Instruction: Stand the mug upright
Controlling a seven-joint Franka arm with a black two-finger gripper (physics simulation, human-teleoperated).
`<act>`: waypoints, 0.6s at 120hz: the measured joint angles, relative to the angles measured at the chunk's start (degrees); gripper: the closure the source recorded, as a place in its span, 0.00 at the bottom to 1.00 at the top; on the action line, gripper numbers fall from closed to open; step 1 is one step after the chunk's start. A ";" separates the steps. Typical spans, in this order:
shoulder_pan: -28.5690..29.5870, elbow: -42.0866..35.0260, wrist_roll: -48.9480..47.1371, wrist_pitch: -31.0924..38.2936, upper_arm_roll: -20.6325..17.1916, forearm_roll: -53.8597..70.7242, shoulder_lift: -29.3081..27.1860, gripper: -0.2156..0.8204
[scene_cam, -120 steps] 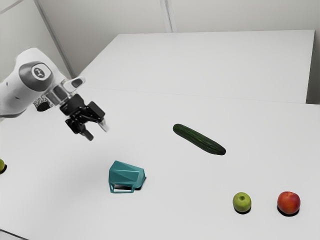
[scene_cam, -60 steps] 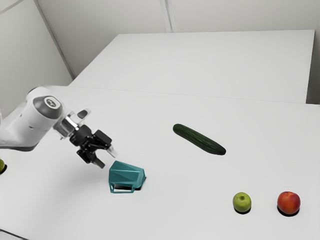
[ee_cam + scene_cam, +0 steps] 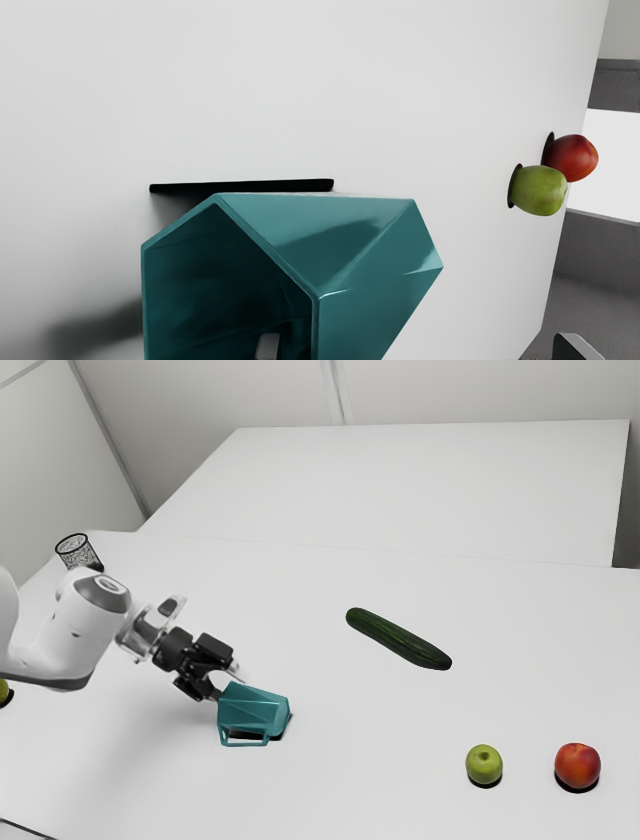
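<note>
The teal faceted mug (image 3: 254, 711) lies on its side on the table in the exterior view, its handle toward the view's bottom edge and its mouth facing the gripper (image 3: 228, 685). In the wrist view the mug (image 3: 370, 250) shows its dark open mouth. Of my gripper (image 3: 417, 346), one fingertip is at the mug's mouth and the other stands well apart, outside the wall. The fingers are open, with the mug's near wall between them; no pressing from both sides is visible.
A dark green cucumber (image 3: 398, 639) lies beyond the mug. A green apple (image 3: 484, 765) and a red fruit (image 3: 577, 766) sit toward the exterior view's right. A black mesh cup (image 3: 78, 552) stands behind the arm, and part of a green fruit (image 3: 4, 691) shows at the left edge.
My hand has come down and toward the exterior view's right, from above the table to the mug's mouth. The mug lies where it was.
</note>
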 joint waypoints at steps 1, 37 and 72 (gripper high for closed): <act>0.00 -0.05 0.17 -0.01 0.00 -0.08 0.01 0.27; -0.12 -0.40 4.72 -0.15 -0.06 -1.14 -0.35 0.83; -0.10 -0.21 7.07 -0.22 -0.59 -0.90 -2.85 0.94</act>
